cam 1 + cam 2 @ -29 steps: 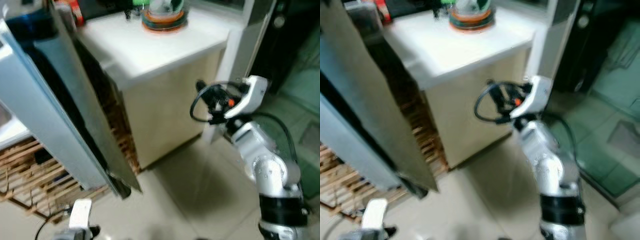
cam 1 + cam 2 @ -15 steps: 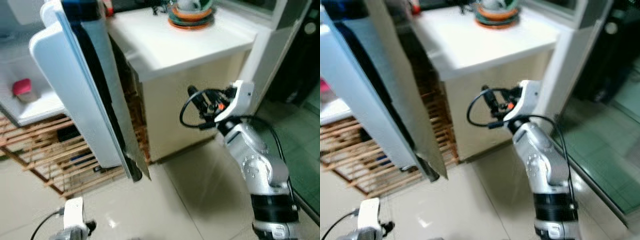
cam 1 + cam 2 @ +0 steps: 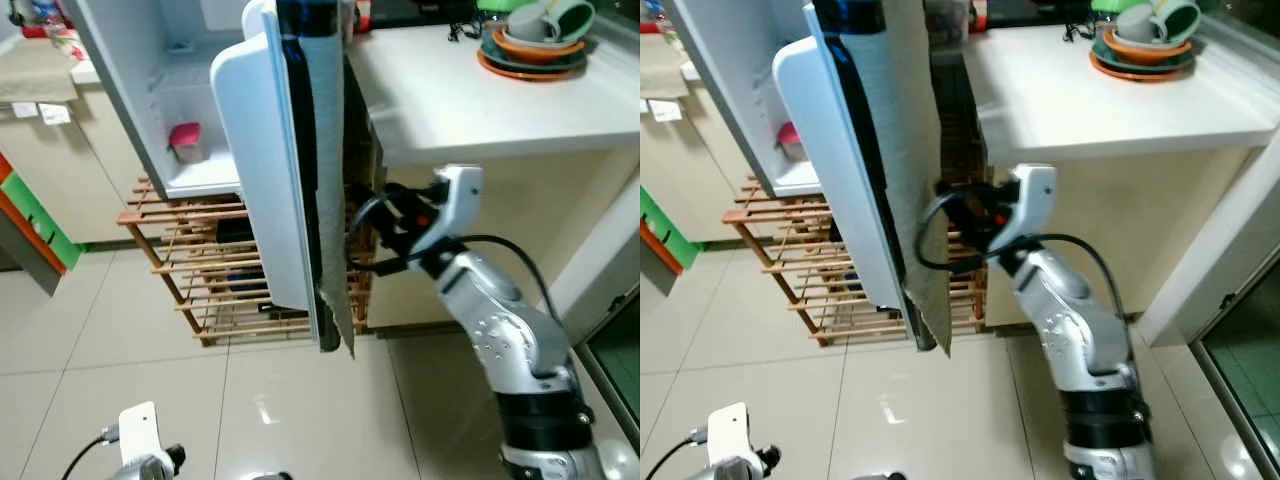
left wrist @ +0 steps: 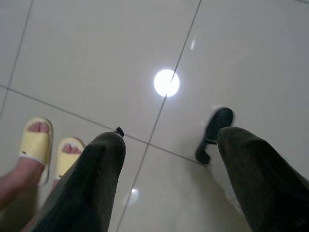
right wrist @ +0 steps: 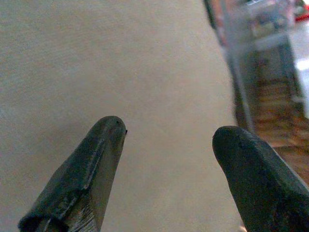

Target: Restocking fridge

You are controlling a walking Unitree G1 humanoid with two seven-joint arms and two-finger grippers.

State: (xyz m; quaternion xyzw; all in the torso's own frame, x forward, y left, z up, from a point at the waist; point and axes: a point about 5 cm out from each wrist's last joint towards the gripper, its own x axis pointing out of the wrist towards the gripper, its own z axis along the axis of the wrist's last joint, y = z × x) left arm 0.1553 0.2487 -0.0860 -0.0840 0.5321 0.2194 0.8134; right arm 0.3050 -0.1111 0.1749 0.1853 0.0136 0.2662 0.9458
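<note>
The white fridge door (image 3: 270, 170) stands open, edge-on in the middle of the head view. Behind it the fridge interior (image 3: 165, 90) holds a small pink item (image 3: 184, 140) on its bottom ledge. My right gripper (image 3: 375, 220) is raised at the door's lower right edge, between the door and the counter cabinet. In the right wrist view the right gripper (image 5: 171, 130) is open with nothing between its fingers, facing a plain beige panel. My left gripper (image 4: 171, 137) hangs idle and open over the tiled floor.
A wooden slatted rack (image 3: 215, 270) stands under the fridge. A white counter (image 3: 470, 100) at the right carries stacked bowls (image 3: 535, 45). A person's feet in yellow slippers (image 4: 41, 147) stand on the tiles near my left gripper. Beige cabinets (image 3: 40, 150) are at the far left.
The camera has swung left, bringing the fridge interior and the door's white face into view. My right arm stays raised and now sits close to the door's lower edge.
</note>
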